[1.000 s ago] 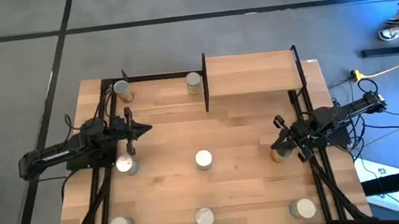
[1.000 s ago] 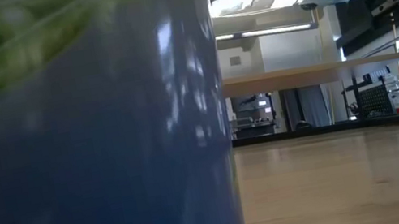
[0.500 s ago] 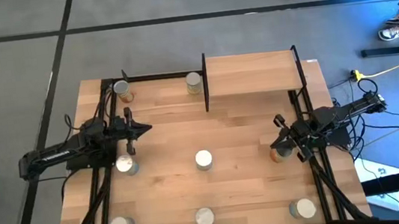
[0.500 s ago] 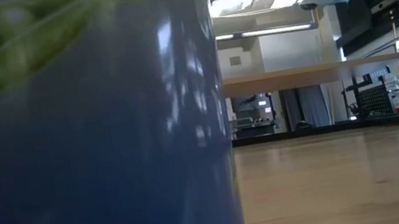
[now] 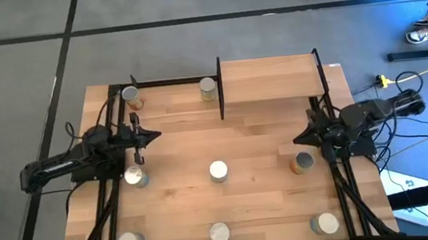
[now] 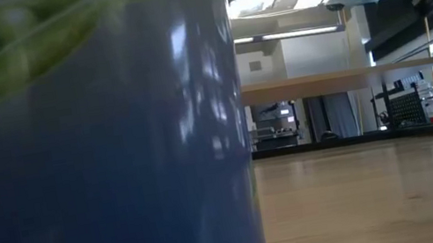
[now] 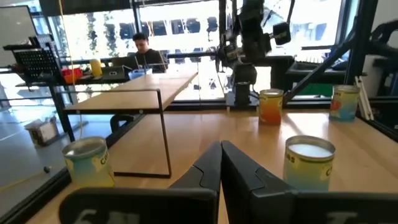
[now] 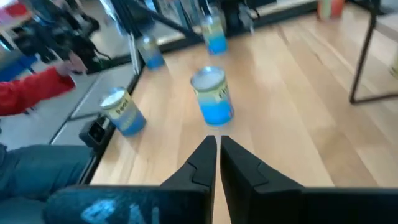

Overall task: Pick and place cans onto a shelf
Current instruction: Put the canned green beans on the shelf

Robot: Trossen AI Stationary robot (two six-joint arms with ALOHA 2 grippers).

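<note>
Eight small cans stand upright on the wooden table: two at the far edge [image 5: 131, 97] [image 5: 208, 88], three in a middle row [image 5: 133, 176] [image 5: 218, 170] [image 5: 303, 161], three along the near edge [image 5: 220, 232]. The shelf [image 5: 270, 79] stands at the far right on thin black posts, its board bare. My left gripper [image 5: 155, 136] is shut and points level toward the table's right, above the table beside the left middle can. My right gripper [image 5: 297, 138] is shut, raised, and points toward the table's left, just far of the orange-labelled can. Neither holds anything.
In the low view a blue can [image 6: 90, 162] close to the camera fills the left half; the shelf [image 6: 343, 78] shows beyond. Black frame rails [image 5: 113, 188] run along both table sides. A person's red sleeve [image 8: 37, 93] shows beyond the table's edge.
My right gripper has risen and swung toward the far edge, away from the orange-labelled can in the middle row, whose silvery top now shows in full. Its wrist has turned as it went. The can stands where it was.
</note>
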